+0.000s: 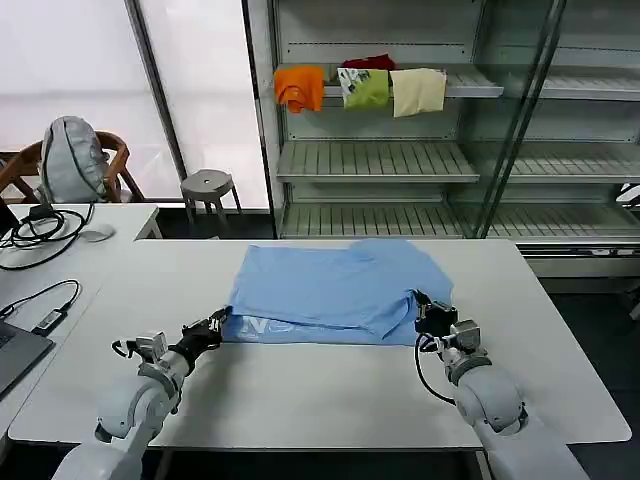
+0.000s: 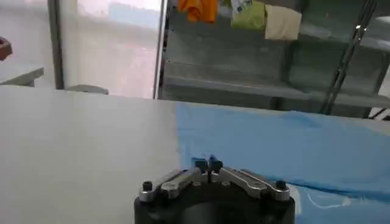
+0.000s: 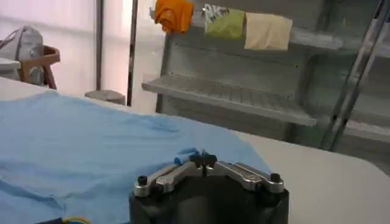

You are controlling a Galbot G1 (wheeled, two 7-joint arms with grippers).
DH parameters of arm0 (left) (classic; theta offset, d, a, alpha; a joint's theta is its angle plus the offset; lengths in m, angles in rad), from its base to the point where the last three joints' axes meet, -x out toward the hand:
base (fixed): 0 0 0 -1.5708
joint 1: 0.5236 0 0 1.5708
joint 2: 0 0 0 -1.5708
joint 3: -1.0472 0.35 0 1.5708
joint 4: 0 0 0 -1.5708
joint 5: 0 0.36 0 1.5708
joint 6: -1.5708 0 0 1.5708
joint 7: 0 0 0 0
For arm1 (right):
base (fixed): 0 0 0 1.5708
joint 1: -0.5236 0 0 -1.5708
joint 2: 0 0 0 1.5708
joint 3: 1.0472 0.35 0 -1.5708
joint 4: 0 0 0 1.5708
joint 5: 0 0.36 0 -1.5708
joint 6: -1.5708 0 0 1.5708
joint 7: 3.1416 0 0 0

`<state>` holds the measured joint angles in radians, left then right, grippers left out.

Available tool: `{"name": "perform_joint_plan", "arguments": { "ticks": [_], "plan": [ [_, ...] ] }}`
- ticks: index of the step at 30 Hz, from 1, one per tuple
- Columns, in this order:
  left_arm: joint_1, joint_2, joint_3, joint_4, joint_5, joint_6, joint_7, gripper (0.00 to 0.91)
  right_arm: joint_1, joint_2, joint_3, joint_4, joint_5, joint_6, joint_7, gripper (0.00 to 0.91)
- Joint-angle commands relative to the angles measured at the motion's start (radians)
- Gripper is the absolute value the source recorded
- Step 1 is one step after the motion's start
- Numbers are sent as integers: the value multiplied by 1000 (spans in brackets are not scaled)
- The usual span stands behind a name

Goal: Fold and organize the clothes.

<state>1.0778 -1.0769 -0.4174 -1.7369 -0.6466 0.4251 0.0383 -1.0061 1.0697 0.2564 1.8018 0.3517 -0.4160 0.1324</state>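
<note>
the left gripper (image 1: 218, 325) sat low on the white table (image 1: 300, 390) at the near left corner of the sky-blue t-shirt (image 1: 330, 290), its jaws clenched on the fabric edge, as the left wrist view showed (image 2: 208, 164). the shirt lay partly folded at the table's middle, white lettering (image 1: 262, 326) showing along its near edge. the right gripper (image 1: 425, 312) was pinched shut on the shirt's near right corner (image 3: 201, 159). folded garments (image 1: 360, 88) hung on the shelf (image 1: 470, 85) behind.
</note>
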Motion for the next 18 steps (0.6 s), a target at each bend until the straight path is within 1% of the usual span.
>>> {"name": "perform_joint_plan", "arguments": {
  "ticks": [1, 8, 15, 16, 17, 18],
  "plan": [
    [-15, 1, 5, 25, 0, -2, 2, 10, 9, 3, -6, -13, -8, 0, -2, 0],
    [-12, 6, 3, 28, 17, 2, 2, 10, 13, 7, -1, -22, -8, -13, 13, 0],
    [-9, 9, 0, 28, 29, 2, 7, 20, 19, 15, -8, -33, -16, -15, 12, 0],
    [-9, 9, -1, 29, 29, 0, 8, 453, 21, 16, -6, -35, -16, -17, 13, 232],
    [-9, 8, -3, 28, 29, -1, 8, 907, 22, 16, -5, -35, -15, -17, 12, 907],
    [-8, 9, -4, 25, 34, 0, 7, 907, 22, 15, -4, -34, -16, -23, 12, 907]
  ]
}}
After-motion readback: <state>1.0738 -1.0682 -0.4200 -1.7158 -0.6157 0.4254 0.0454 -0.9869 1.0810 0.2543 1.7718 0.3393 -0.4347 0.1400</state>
